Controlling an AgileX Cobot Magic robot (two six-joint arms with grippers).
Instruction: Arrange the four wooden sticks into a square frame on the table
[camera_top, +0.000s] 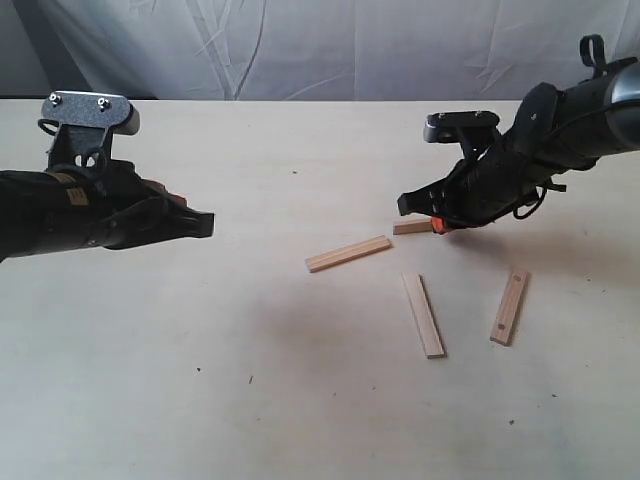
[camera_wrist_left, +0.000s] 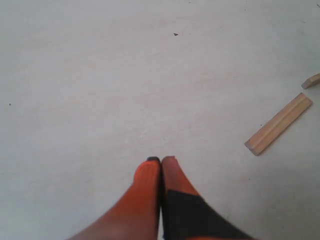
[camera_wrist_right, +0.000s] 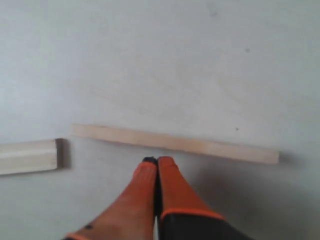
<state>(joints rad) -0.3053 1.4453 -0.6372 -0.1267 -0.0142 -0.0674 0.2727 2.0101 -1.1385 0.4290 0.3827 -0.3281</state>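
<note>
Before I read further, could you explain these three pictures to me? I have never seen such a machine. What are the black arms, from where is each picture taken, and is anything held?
The machine is a robot with two black arms. Each arm ends in a gripper with two orange fingers. The wide picture comes from a camera off the arms; it shows the left gripper above bare table and the right gripper low beside the sticks. The other two pictures come from a small camera on each wrist, looking along the fingers.

On the pale cream table lie four short flat sticks of pale wood, scattered and not touching: a slanted one in the middle, one partly hidden behind the right gripper, and two nearer the camera.

Nothing is held. Both wrist pictures show the fingers pressed together, empty: left, right.
</note>
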